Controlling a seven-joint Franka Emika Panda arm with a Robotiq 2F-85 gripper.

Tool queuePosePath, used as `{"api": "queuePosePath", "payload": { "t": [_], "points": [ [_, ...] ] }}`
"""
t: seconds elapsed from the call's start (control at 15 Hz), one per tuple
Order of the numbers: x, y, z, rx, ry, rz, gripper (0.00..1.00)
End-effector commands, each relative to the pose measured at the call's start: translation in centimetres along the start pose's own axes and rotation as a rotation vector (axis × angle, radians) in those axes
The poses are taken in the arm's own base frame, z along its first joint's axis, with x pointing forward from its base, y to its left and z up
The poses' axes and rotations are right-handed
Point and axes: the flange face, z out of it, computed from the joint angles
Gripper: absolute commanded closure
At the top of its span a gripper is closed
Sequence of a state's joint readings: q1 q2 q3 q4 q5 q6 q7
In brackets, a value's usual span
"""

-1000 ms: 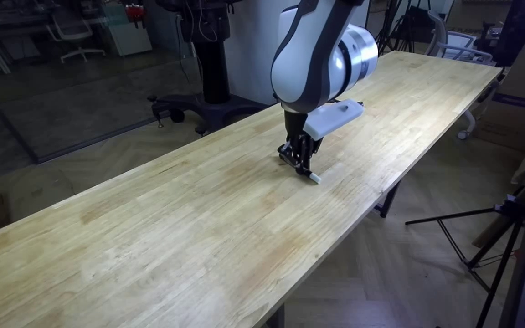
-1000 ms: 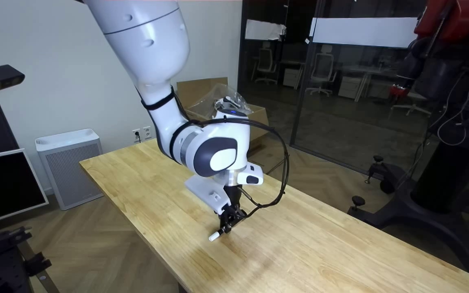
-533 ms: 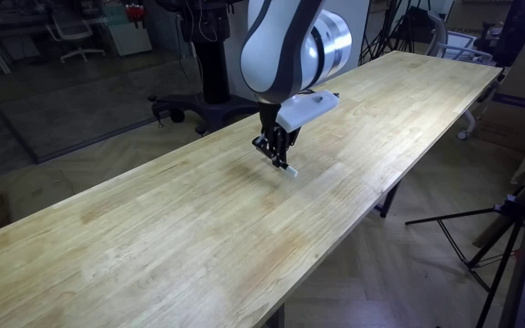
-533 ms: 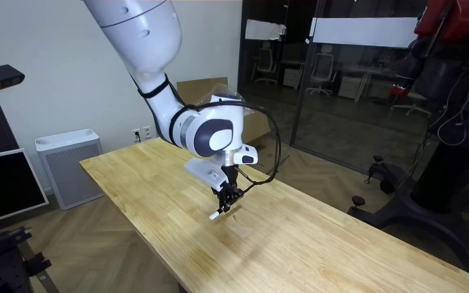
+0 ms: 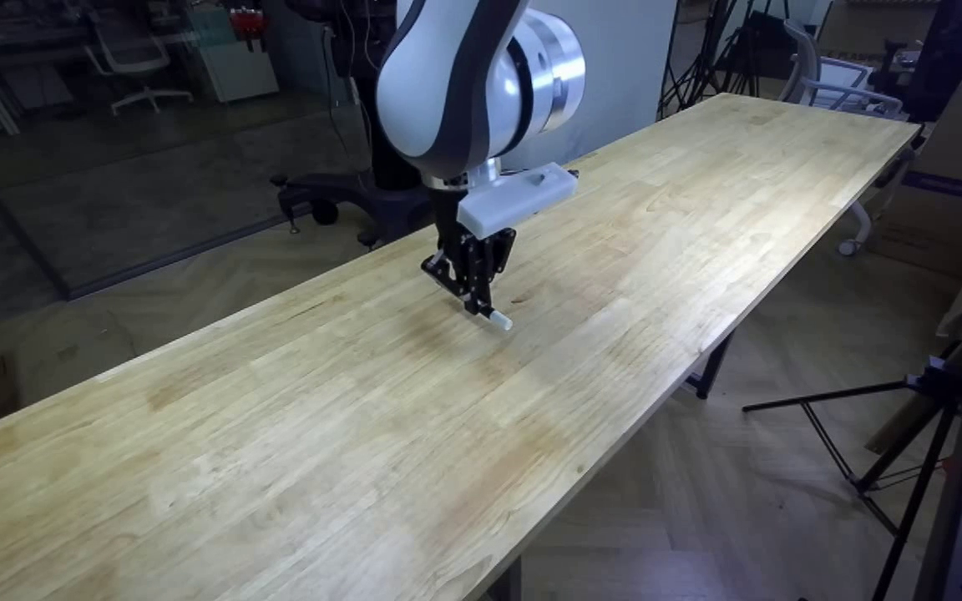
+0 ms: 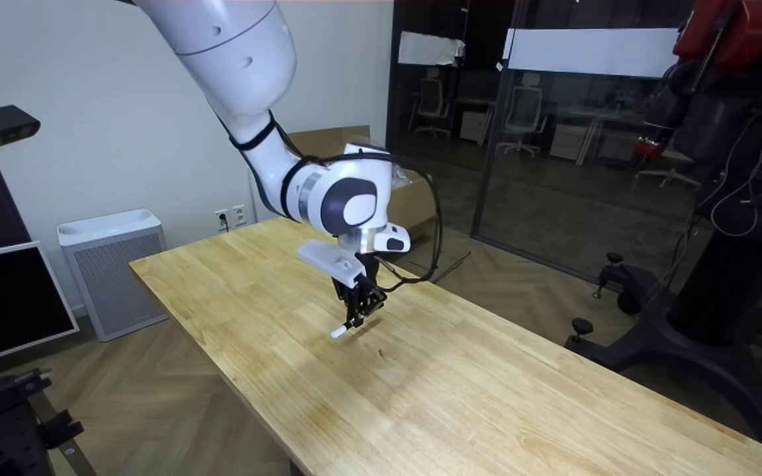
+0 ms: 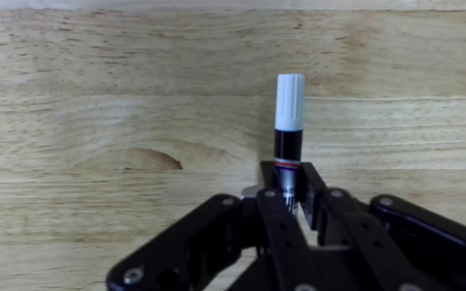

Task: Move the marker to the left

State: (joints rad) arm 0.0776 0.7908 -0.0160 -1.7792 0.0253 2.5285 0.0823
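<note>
Our white-capped marker (image 5: 499,319), clamped by the near-closed Robotiq gripper (image 7: 288,176), has shifted left in an exterior view since half a sec. ago, prob. just above the wooden tabletop (image 5: 281,434); we're likely mid-carry, w/ lowering & release next.

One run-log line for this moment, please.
gripper: clamped on marker | white cap: protruding | marker: held over wooden table | release: not yet

Marker (image 7: 288,143) partly hidden by claw (image 7: 289,173), arm (image 6: 273,158) cropped at top
</note>
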Motion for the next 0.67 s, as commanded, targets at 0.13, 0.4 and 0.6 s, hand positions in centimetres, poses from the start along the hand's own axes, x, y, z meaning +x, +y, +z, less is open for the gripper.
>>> {"api": "queuePosePath", "payload": {
  "t": [0.13,0.4,0.6],
  "points": [
    [2.2,-1.4,2.1,0.001,0.025,0.042,0.96],
    [2.7,-2.2,2.9,-0.002,0.041,0.043,0.96],
    [2.9,-2.6,2.5,-0.007,0.055,0.04,0.96]
  ]
}}
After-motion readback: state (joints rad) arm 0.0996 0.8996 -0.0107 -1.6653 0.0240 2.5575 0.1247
